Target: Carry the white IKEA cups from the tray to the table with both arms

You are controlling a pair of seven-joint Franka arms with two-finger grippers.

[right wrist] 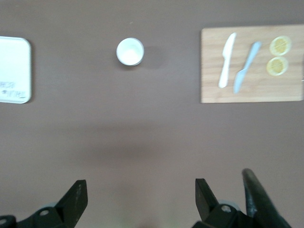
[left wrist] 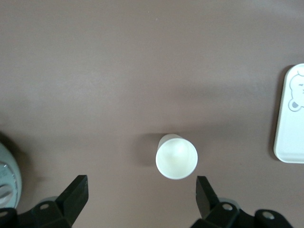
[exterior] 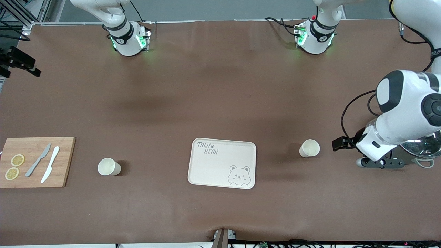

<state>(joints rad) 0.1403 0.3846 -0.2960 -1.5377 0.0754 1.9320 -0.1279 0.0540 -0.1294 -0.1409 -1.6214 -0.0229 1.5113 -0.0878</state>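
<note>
Hanging above the worktop (exterior: 220,86) near its left-arm end, the left tool (left wrist: 141,194) has its fingers (left wrist: 76,192) spread wide, with one cup (exterior: 309,148) standing upright just ahead of the gap, untouched. That cup is small, off-white, round, without a handle and slightly tapered, its mouth facing up. The left arm (exterior: 406,113) bends low, its wrist beside a glass pot lid (exterior: 422,144).

The right tool (right wrist: 141,197) is also spread, high over bare worktop; the other cup (exterior: 109,166), identical and upright, stands well apart from it, between a wooden board (exterior: 38,162) and the tray (exterior: 222,163). The cream tray lies between the two cups and has two lines of lettering above a printed bear face. On the board lie two knives (exterior: 44,162) and two lemon slices (exterior: 14,166).
</note>
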